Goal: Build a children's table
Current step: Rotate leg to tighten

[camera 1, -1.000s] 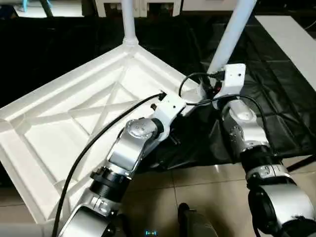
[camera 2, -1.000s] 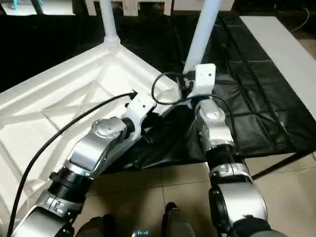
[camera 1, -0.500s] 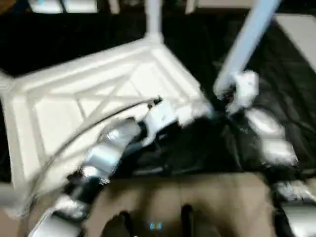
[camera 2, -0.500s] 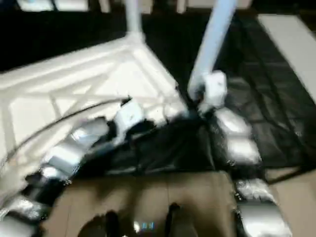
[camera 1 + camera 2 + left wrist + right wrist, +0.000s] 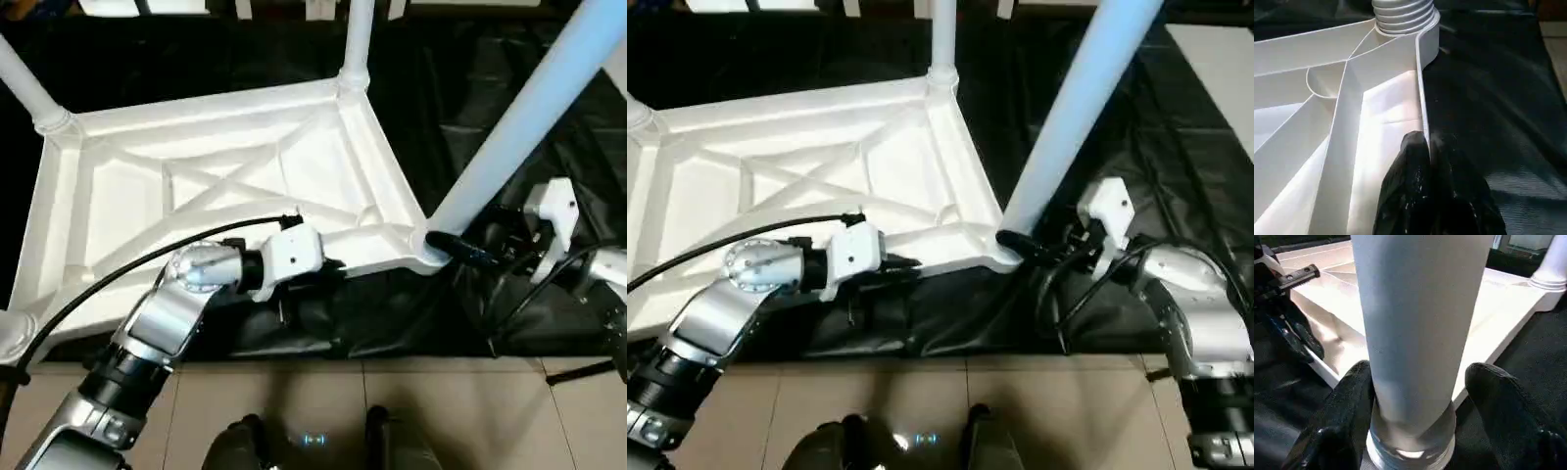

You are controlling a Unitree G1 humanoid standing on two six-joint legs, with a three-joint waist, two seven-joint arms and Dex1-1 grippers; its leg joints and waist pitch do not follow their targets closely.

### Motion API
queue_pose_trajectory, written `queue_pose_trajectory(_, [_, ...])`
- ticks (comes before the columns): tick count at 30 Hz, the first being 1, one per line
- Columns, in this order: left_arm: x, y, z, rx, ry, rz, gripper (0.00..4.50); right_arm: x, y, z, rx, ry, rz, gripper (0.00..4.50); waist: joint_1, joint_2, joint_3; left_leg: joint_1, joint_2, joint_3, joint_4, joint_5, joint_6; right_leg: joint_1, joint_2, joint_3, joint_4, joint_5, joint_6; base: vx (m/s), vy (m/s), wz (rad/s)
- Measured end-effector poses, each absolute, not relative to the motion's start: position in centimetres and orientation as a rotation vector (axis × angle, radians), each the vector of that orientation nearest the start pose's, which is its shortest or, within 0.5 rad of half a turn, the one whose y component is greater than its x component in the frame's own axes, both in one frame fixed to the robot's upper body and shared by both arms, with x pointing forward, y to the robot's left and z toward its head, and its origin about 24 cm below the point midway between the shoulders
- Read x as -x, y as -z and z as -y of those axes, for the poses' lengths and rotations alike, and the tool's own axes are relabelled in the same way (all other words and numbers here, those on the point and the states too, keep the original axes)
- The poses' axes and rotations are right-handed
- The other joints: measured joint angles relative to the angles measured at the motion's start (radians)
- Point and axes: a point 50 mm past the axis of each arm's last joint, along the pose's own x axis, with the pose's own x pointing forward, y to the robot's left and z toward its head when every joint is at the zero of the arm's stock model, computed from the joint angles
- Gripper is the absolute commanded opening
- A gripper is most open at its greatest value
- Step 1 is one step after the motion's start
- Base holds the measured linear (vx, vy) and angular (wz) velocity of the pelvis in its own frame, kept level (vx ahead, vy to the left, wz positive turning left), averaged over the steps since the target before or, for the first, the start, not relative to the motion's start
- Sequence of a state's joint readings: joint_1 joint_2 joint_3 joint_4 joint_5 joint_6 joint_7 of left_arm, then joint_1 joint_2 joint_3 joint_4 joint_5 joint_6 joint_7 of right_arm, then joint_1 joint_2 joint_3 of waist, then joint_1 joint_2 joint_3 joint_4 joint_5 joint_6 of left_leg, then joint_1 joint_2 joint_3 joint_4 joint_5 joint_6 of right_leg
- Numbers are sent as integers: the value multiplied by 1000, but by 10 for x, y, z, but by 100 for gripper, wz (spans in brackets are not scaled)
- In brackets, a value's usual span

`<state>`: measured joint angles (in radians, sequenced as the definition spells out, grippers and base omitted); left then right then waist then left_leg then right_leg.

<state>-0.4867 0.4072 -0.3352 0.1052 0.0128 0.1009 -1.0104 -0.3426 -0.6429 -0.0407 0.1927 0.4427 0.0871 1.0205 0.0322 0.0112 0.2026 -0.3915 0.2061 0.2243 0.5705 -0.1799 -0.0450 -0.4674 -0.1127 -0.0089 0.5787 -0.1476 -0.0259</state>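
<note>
Seating the near-right leg in the upturned children's table

The tabletop [image 5: 225, 186] lies underside up on the black-draped work table [image 5: 509, 88]. The left gripper [image 5: 1432, 147], fingers pressed together, pinches its near rim. The right gripper [image 5: 1418, 377] stands spread around the leg [image 5: 519, 127] at the corner socket [image 5: 428, 247], one finger touching. Next, I judge, it must close and press or twist the leg home.

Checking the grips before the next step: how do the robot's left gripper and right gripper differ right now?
The left gripper is shut, pinching the thin side wall of the white plastic tabletop; the right gripper stands wide, its fingers flanking the base of the long white cylindrical tube leg at the near corner socket. The left works on a flat rim, the right on a round tube. Both have black fingers.
</note>
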Motion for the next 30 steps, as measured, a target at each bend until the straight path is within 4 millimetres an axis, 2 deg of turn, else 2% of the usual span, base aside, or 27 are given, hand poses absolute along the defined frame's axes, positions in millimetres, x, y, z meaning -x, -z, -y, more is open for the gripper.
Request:
queue_pose_trajectory(13, [-294,-104,-100,-592,1305,-71,0,-291,-127,226,192,-993,-8,202,0,0,0,0,0,0,3,1,-1,0,0,1,2,2,2,0,0,0])
queue_pose_trajectory(20, [-295,-103,-101,-586,1296,-74,0,-295,-126,224,192,-989,-3,192,-3,0,-1,1,1,0,7,1,-1,0,0,2,7,2,2,0,0,0])
queue_pose_trajectory(25, [-302,-103,-97,-551,1194,-93,0,-313,-118,208,128,-801,23,191,-28,-5,-3,2,1,0,15,0,-1,0,1,5,14,2,2,0,0,0])
queue_pose_trajectory(30, [-315,-104,-76,-497,1046,-130,0,-340,-114,184,48,-511,52,190,-46,-11,-6,3,0,-1,17,1,-12,0,1,6,13,1,3,0,0,0])
